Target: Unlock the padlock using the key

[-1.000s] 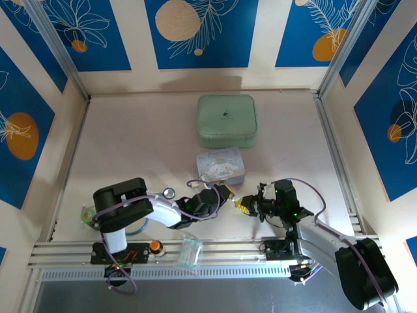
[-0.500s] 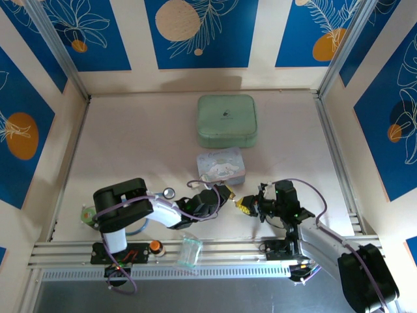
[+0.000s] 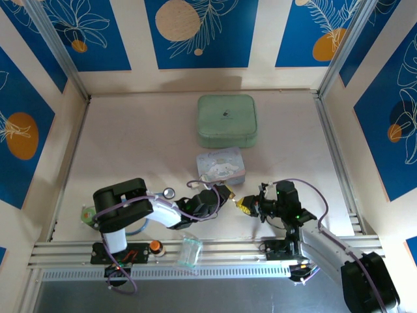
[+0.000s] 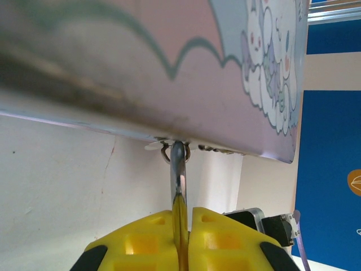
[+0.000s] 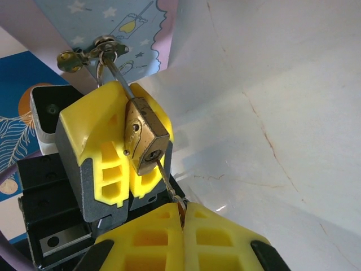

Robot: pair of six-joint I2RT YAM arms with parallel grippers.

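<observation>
The left pincer (image 4: 181,217) pinches the padlock (image 5: 144,138), which is hooked on the tin's (image 4: 169,56) clasp. The right pincer (image 5: 183,213) pinches the key (image 5: 165,178), with its tip at the keyhole. The shackle looks shut, so turning it seems left to do.

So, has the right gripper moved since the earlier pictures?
No. In the top view the right gripper stays at the same spot, just below the lower right corner of the pale blue tin.
</observation>
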